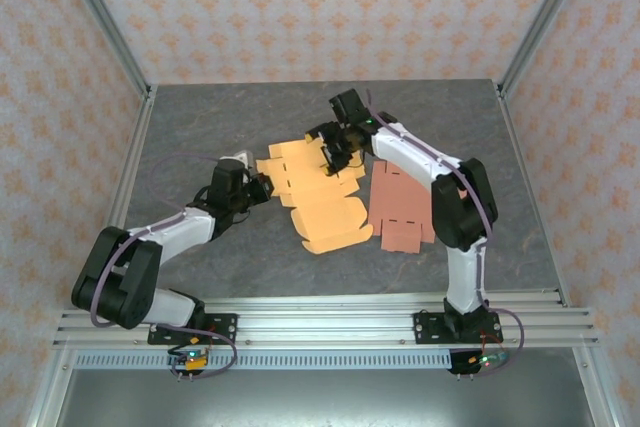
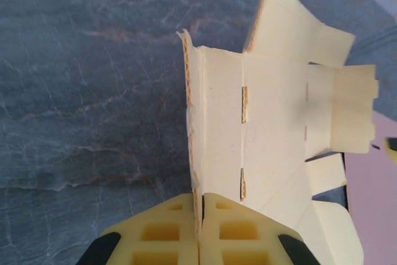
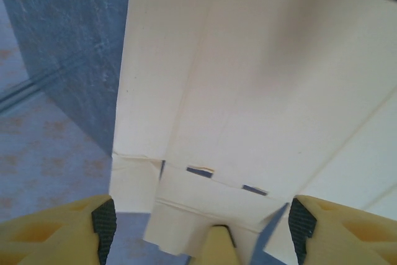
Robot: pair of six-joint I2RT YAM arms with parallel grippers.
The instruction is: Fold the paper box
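Observation:
The paper box (image 1: pixel 318 195) is a flat yellow-orange cut-out lying unfolded in the middle of the grey table. My left gripper (image 1: pixel 262 188) is at its left edge. In the left wrist view the left gripper (image 2: pixel 200 199) is shut on a narrow side flap (image 2: pixel 193 116) that stands up from the sheet. My right gripper (image 1: pixel 334 154) hovers over the far part of the box. In the right wrist view it (image 3: pixel 201 231) is open, with its fingers (image 3: pixel 104 223) on either side of a small end flap (image 3: pixel 211 206) and nothing gripped.
A second flat cut-out, pinkish brown (image 1: pixel 400 209), lies just right of the yellow one and touches its edge; it shows as a pink sheet (image 2: pixel 372 203) in the left wrist view. Metal frame posts and patterned walls enclose the grey table (image 1: pixel 200 127).

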